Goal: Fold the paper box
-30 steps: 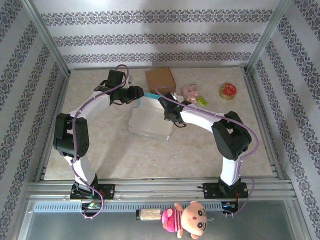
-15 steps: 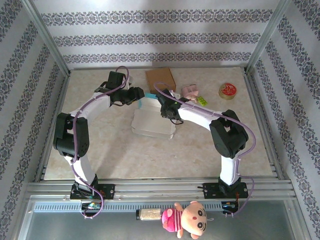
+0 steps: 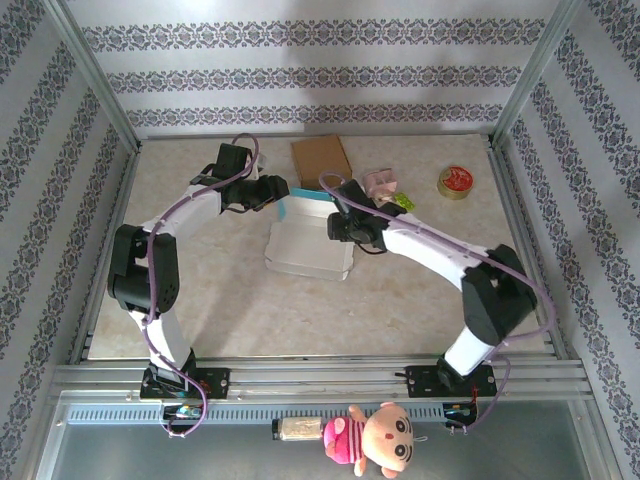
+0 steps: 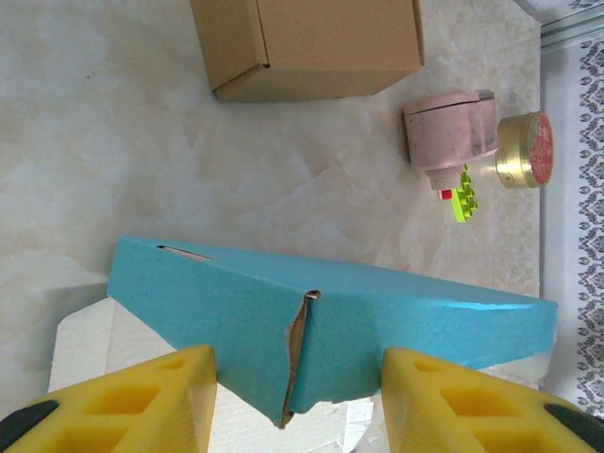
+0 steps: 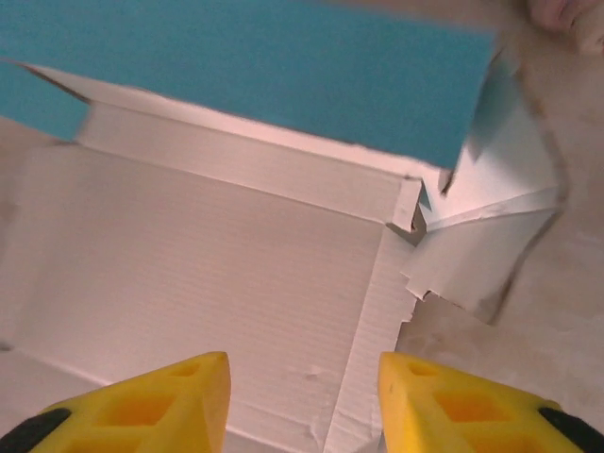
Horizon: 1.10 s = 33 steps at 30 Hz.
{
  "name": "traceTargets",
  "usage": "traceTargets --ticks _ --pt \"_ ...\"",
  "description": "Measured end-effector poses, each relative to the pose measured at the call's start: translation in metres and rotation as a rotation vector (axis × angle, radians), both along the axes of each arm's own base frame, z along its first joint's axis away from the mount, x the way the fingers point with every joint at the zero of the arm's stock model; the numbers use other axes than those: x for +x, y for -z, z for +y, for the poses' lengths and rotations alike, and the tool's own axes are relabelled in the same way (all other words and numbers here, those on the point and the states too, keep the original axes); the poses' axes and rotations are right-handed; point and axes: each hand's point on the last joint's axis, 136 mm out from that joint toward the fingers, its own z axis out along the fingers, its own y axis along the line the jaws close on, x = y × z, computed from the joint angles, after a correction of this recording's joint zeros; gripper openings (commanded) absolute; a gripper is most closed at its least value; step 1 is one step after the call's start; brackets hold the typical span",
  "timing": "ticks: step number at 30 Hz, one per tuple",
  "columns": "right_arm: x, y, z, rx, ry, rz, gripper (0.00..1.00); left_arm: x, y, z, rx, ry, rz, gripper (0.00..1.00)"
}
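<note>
The paper box point(image 3: 308, 250) lies mid-table, white inside and teal outside, its panels spread open. Its raised teal flap point(image 4: 330, 311) stands at the far edge. My left gripper point(image 3: 277, 190) reaches in from the left. In the left wrist view my left gripper point(image 4: 298, 396) is shut on a folded corner of that flap, which touches both yellow fingers point(image 4: 142, 401). My right gripper point(image 3: 336, 227) hovers over the box's right side. Seen from the right wrist, my right gripper point(image 5: 304, 401) is open above the white floor panel point(image 5: 189, 283), with nothing between its jaws.
A brown cardboard box point(image 3: 321, 158) sits behind the paper box. A pink object point(image 3: 380, 183), a green toy brick point(image 3: 403, 201) and a round tin with a red lid point(image 3: 456, 182) lie at the back right. A doll point(image 3: 375, 438) rests on the near rail.
My right gripper has opened, and its arm has swung out to the right. The box's near panel now lies flatter. The left arm has not moved.
</note>
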Motion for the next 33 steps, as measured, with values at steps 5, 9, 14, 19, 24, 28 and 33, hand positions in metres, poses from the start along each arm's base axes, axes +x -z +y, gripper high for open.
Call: traceTargets --ticks 5,9,14,19,24,28,33 --pt "-0.004 -0.046 -0.022 0.021 -0.125 -0.182 0.49 0.0 0.003 0.0 0.002 0.001 0.006 0.48" --pt "0.021 -0.059 -0.066 0.02 -0.16 -0.304 0.51 0.0 0.003 0.0 0.002 0.001 0.006 0.48" --pt "0.049 -0.047 -0.105 -0.047 -0.314 -0.376 0.54 0.0 0.003 0.0 0.002 0.001 0.006 0.48" --pt "0.056 -0.01 -0.11 -0.126 -0.536 -0.328 0.53 0.0 0.003 0.0 0.002 0.001 0.006 0.48" --pt "0.049 0.022 -0.092 -0.156 -0.776 -0.301 0.51 0.0 0.003 0.0 0.001 0.001 0.006 0.48" --pt "0.048 0.03 -0.075 -0.14 -0.896 -0.293 0.49 0.0 0.003 0.0 0.002 0.001 0.006 0.48" --pt "0.052 0.033 -0.058 -0.147 -0.977 -0.298 0.46 0.0 0.003 0.0 0.002 0.001 0.006 0.48"
